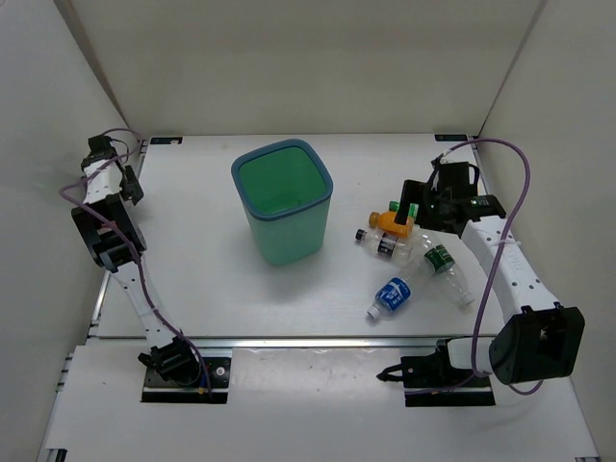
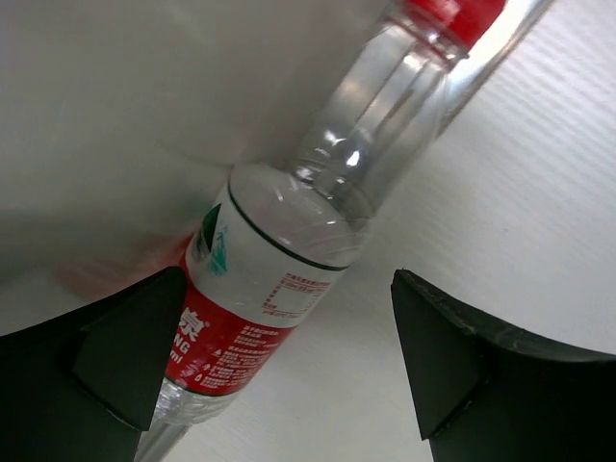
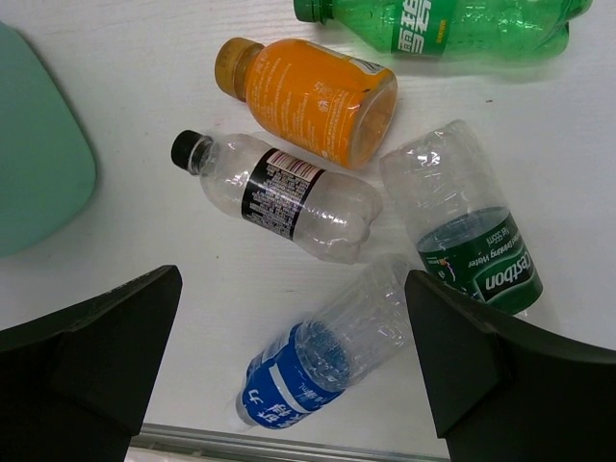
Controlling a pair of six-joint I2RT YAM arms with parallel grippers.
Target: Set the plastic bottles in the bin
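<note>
The teal bin (image 1: 282,202) stands upright mid-table; its corner shows in the right wrist view (image 3: 38,183). To its right lie an orange bottle (image 3: 313,96), a green bottle (image 3: 452,24), and clear ones with a dark label (image 3: 274,192), a green label (image 3: 472,241) and a blue label (image 3: 308,371). My right gripper (image 3: 294,289) hangs open and empty above them (image 1: 423,199). My left gripper (image 2: 289,284) is open at the far left (image 1: 128,183). A clear bottle with a red label and red cap (image 2: 279,250) lies between its jaws, close to the left finger (image 2: 125,356).
White walls enclose the table on the left, back and right. The red-label bottle lies along the foot of the left wall (image 2: 115,125). The table's front edge with a metal rail (image 1: 308,342) runs just below the blue-label bottle (image 1: 390,296).
</note>
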